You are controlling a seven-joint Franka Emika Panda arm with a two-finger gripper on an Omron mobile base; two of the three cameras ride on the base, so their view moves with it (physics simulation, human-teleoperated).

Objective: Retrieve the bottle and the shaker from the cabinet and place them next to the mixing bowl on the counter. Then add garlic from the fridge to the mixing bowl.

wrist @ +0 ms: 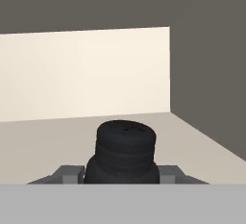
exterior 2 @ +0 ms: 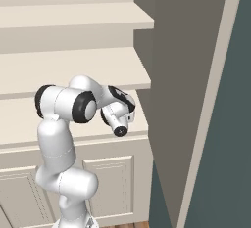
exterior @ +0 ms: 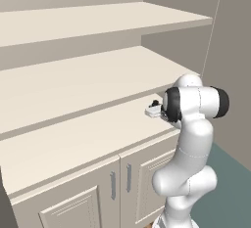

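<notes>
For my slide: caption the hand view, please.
Gripper shut on the black shaker on the cabinet shelf.

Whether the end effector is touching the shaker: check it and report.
Touching. In the hand view the shaker sits between the end effector's two fingers, which press against its base on both sides with no gap showing.

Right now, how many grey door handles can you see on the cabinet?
2. One handle is on the left door, the other handle on the right door, side by side at the middle seam. The arm may hide others.
</notes>
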